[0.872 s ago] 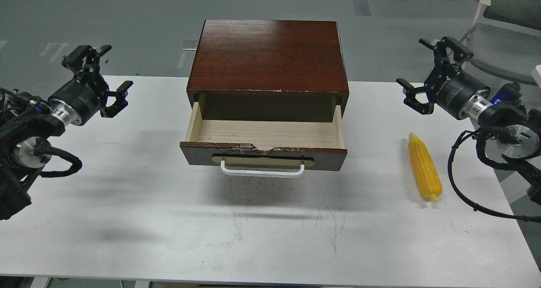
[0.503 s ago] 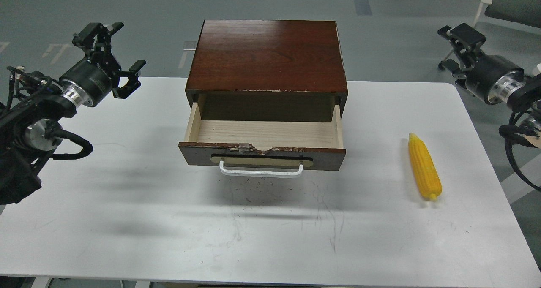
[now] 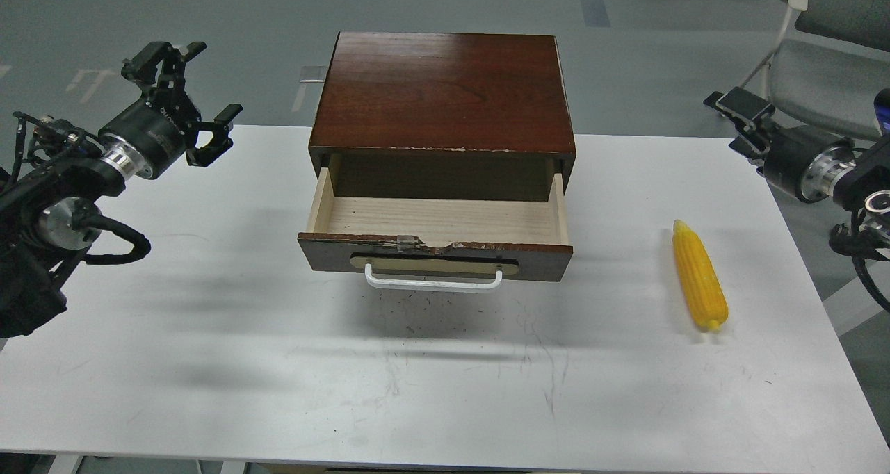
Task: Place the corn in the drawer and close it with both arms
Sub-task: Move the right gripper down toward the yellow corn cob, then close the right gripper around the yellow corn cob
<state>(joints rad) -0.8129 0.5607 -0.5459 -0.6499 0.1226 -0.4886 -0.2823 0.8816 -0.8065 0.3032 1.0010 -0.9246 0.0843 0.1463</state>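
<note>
Head view: corn (image 3: pixel 699 276) lies on the table, well apart from right pincer (image 3: pixel 738 116), whose spread I cannot tell.

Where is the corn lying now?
In the head view, the corn lies on the white table, right of the open drawer and apart from it.

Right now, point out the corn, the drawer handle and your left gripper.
corn (image 3: pixel 699 276), head view, mid-cob.
drawer handle (image 3: pixel 432 284), head view, middle of white bar.
left gripper (image 3: pixel 186 93), head view, between its open fingers.
</note>
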